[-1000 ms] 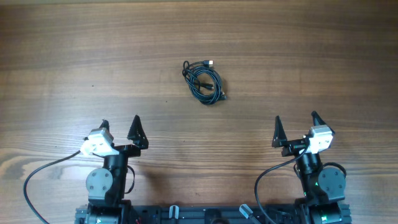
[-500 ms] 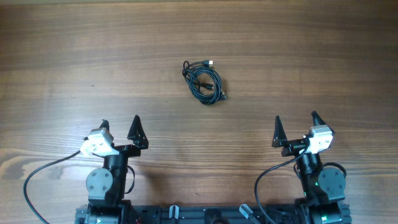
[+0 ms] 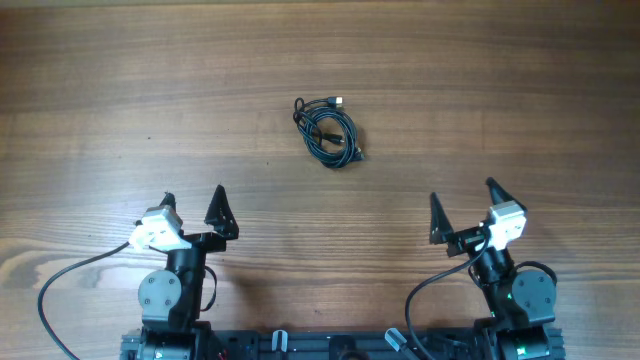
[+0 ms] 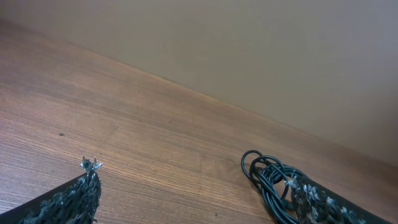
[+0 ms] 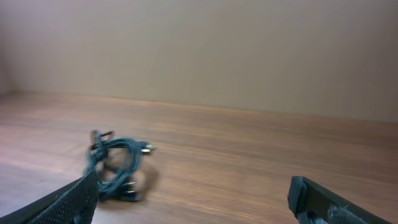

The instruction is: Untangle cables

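Change: right hand [image 3: 461, 190] has shifted sideways toward the tangle of thin black cables [image 3: 328, 128]; left hand [image 3: 193, 193] and the tangle are unchanged.
Hands: both spread wide, holding nothing, well apart from the tangle.
Cables: coiled on the brown wooden tabletop [image 3: 520, 80].
Wrist views: the left one hides the tangle's edge behind the hand; the right one shows it whole but blurred.

Cables [image 3: 327, 130]: black with a dark teal tinge.
Table [image 3: 500, 80]: mid-brown wood with darker streaked grain.
Wall [image 4: 280, 50]: plain beige.
Left gripper [image 3: 193, 195], right gripper [image 3: 462, 190]: black fingers [image 3: 219, 208] with grey-speckled pads [image 4: 74, 199]; white housings [image 3: 158, 232].
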### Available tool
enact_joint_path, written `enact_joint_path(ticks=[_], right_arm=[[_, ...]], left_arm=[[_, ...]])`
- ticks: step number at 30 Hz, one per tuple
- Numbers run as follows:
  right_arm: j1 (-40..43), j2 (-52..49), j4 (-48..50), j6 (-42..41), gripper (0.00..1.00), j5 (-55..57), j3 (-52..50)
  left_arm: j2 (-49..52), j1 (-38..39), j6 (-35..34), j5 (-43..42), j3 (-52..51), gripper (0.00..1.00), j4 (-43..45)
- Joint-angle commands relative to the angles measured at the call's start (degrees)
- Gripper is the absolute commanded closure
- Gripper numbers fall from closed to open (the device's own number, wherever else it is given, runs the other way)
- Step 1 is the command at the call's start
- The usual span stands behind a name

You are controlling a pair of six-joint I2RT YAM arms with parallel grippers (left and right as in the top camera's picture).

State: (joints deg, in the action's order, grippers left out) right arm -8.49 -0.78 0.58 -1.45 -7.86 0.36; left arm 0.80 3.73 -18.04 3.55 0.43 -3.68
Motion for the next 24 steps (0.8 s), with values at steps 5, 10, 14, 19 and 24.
enact_joint_path(ticks=[5,10,14,19,24], right_arm=[[0.37,-0.39,0.04,-3.28,0.0,-5.88,0.28],[0.37,-3.93,-2.6,-3.26,0.0,-9.57,4.0],[0.37,-8.72,-3.26,-3.21,0.01,-11.26,8.37],[0.37,-16.44,-3.41,-3.21,0.0,-14.8,15.76],[0.37,-23.43,-9.55,-3.21,0.0,-18.01,24.7]], left_arm=[[-0.42,-0.26,1.16,-0.74,0.17,0.0,2.16],[0.33,-0.26,2.99,-2.1,2.8,0.0,0.57],[3.74,-0.26,3.67,-3.21,6.36,0.0,-0.26],[11.89,-0.26,4.85,-4.22,13.25,0.0,-1.95],[20.98,-0.26,7.76,-6.71,22.91,0.0,-8.04]])
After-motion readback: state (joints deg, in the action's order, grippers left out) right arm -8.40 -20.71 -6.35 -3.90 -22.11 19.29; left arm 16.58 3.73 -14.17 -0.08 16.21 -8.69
